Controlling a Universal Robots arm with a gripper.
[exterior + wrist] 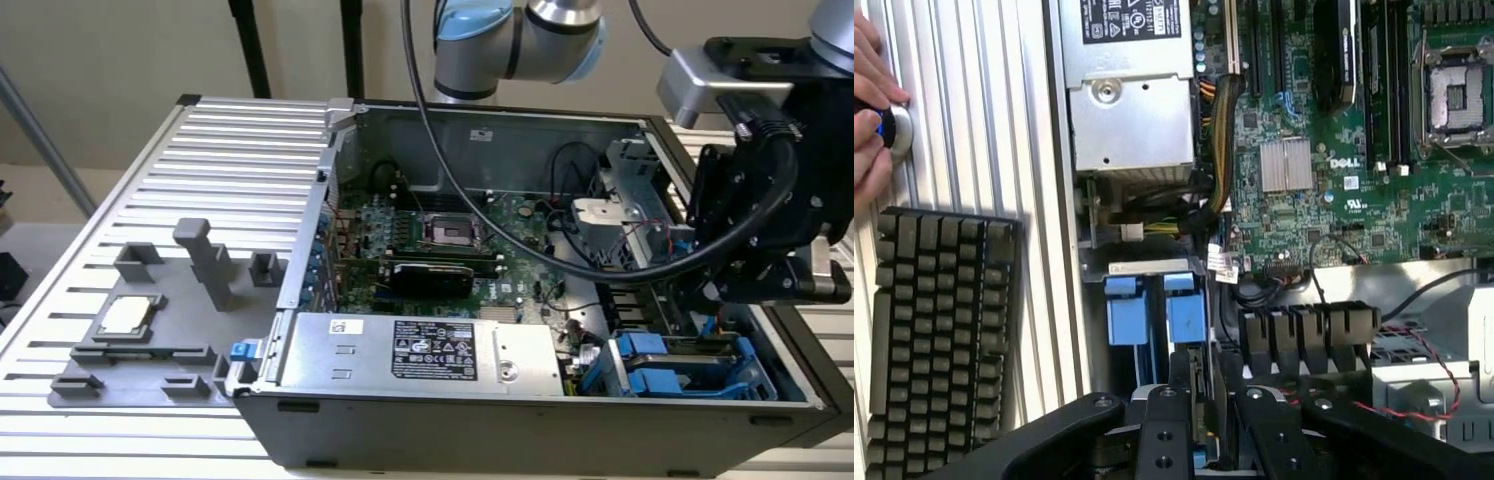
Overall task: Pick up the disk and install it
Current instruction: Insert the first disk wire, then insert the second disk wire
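Note:
In the wrist view the disk shows edge-on as a thin grey slab with a bit of blue frame at its lower end. It stands upright in the drive bay at the case's front corner. My gripper is part open above the disk and does not hold it yet. Just beyond it, two blue frame tabs of drives sit in the same bay. In the exterior view the arm's black wrist hangs over that bay at the exterior view's right and hides the fingertips.
The open computer case holds the motherboard, a grey power supply and loose cables near the bay. A person's hand rests on a round button beside a dark keyboard. A grey fixture with a CPU chip lies on the slatted table.

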